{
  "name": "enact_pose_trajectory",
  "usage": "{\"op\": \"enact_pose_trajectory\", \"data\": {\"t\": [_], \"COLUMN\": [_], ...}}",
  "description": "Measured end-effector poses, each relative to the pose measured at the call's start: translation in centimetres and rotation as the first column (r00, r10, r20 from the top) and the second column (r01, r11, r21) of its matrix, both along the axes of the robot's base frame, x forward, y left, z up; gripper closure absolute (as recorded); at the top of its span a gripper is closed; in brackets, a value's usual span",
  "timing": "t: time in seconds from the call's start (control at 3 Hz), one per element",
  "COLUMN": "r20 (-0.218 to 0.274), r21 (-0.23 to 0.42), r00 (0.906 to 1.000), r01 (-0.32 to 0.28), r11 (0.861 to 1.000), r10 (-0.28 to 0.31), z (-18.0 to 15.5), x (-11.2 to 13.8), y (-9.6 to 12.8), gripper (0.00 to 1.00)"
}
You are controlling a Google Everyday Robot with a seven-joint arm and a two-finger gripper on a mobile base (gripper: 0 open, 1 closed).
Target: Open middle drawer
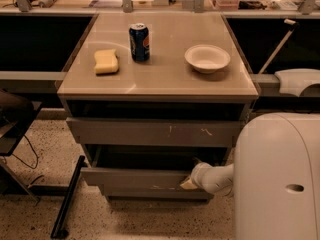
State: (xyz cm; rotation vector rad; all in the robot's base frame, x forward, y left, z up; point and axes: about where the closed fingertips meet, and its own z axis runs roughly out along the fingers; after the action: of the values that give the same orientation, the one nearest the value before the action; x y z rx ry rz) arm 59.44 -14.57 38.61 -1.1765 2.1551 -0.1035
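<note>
The grey cabinet has three drawer fronts. The middle drawer (135, 178) has a plain flat grey front and stands pulled out a little, with a dark gap above it. My gripper (189, 184) sits at the end of my white arm (215, 178), at the top edge of the middle drawer's front near its right end. The top drawer front (150, 132), with white scratch marks, is above it. The short bottom drawer front (150, 194) is just below it.
On the cabinet top (160, 81) stand a blue soda can (139, 42), a yellow sponge (106, 61) and a white bowl (207, 58). My white body (277, 179) fills the lower right. A black bar (67, 199) leans on the floor at left, beside dark furniture (12, 119).
</note>
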Motion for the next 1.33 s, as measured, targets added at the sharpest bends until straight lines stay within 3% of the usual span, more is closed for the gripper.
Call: {"op": "enact_pose_trajectory", "data": {"t": [0.67,1.0,1.33], "r20": [0.004,0.009,0.009], "r21": [0.002,0.009,0.009], "r00": [1.0,0.9999,0.9999], "r01": [0.003,0.011,0.011], "r11": [1.0,1.0,1.0], "r10": [-0.003,-0.011,-0.011], "z": [0.1,-0.3,0.1], "x": [-0.9,-3.2,-3.3], "y": [0.1,0.2,0.2], "gripper": [1.0,1.0,1.0]}}
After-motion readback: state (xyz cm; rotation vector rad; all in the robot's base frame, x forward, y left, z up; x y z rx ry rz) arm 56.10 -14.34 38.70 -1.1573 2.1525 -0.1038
